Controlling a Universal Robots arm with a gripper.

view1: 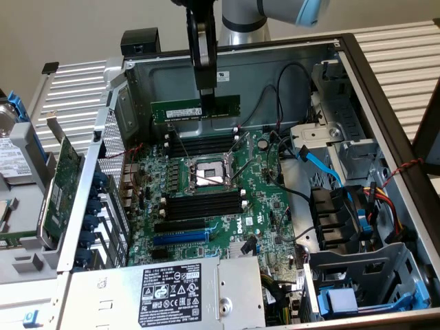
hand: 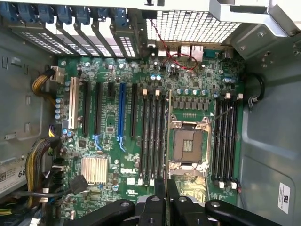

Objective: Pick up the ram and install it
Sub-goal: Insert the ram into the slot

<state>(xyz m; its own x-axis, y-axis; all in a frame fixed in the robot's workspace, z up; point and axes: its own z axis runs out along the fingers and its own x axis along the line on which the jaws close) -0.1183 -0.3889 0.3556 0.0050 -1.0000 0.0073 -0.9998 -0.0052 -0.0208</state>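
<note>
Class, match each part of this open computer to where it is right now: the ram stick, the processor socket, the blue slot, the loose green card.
Things:
1 ram stick
2 processor socket
3 blue slot
4 green card

Places:
A outside the case, at the exterior view's left
B on the board, near the labelled metal box
C gripped in the tool, above the board
D between the two groups of black slots

Pairs: 1-C; 2-D; 3-B; 4-A
</note>
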